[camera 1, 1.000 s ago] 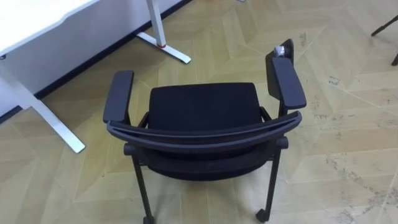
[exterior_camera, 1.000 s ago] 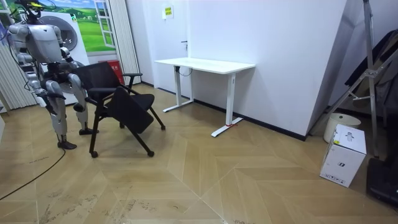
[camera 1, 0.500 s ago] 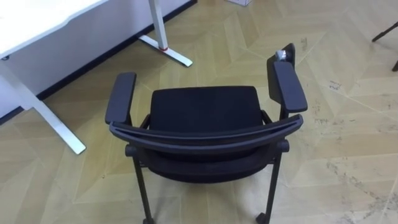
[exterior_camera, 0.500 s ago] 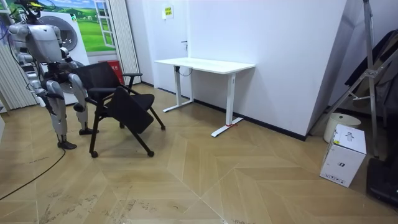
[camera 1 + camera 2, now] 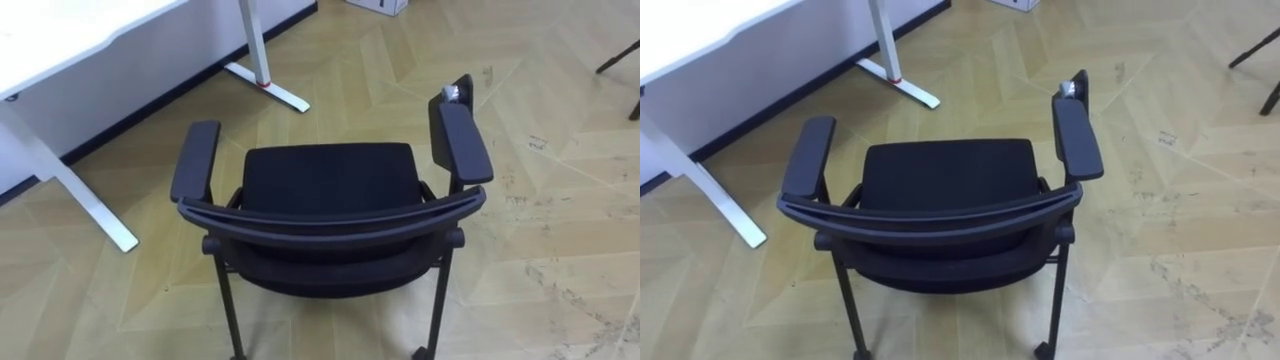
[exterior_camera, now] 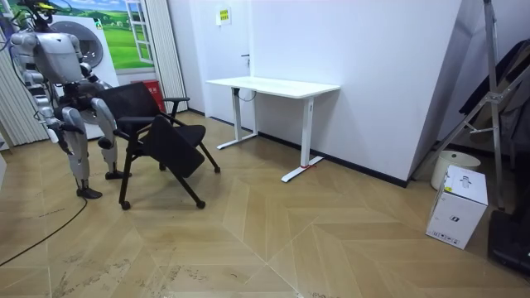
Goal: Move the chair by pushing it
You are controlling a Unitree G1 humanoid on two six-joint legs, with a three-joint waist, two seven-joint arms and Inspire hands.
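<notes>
The chair (image 5: 330, 190) stands just ahead of the left hand (image 6: 106, 126) and right hand (image 6: 65, 128) (both open), with the desk (image 5: 60, 30) beyond.

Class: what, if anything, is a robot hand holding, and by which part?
Nothing: the robot stands just behind the chair, arms toward it, but both hands are open.

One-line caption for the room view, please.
Robot stands behind a black padded armchair, a white metal-legged desk beyond it.
</notes>
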